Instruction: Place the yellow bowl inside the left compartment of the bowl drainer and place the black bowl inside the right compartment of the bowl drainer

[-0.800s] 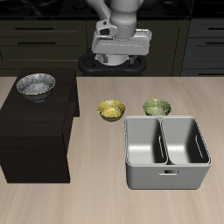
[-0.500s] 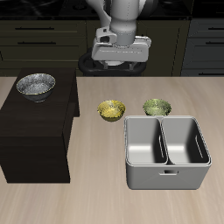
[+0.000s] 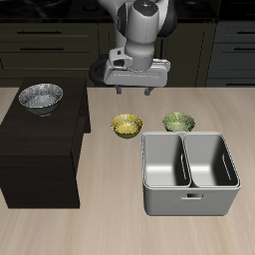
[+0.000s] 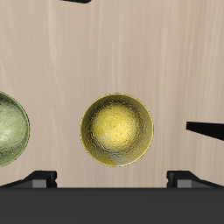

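While we are looking down through the wrist camera, the gripper (image 3: 130,88) is hanging above the table with its two fingers spread apart and nothing between them; in the exterior view the dark fingertips (image 3: 109,85) are poking down from the white hand, clear of every object.

Right under it, the yellow bowl (image 4: 117,129) is sitting upright on the table (image 3: 110,224), round and glossy, with a mottled golden inside and a darker rim. We are seeing nothing in it. In the exterior view that same bowl (image 3: 127,126) is resting just behind the back corner of the bowl drainer (image 3: 189,199), close to it but outside it. Beside it, also behind the drainer, the olive-green bowl (image 3: 178,123) is standing, similar in size, with a speckled greenish surface; the wrist view is catching only part of it (image 4: 10,128).

The drainer is a grey metal rectangular tub with rounded corners, split by a middle wall into two deep wells, with a small handle on its front face. Both wells are showing only bare metal.

Farther off, the black bowl (image 3: 41,98) is sitting on top of a dark, box-like stand (image 3: 40,149) at the table's side, well apart from the drainer. Its inside is silvery-grey and speckled, its outside darker.

The table is pale wood with a light grain. We are finding no readable writing or labels anywhere.
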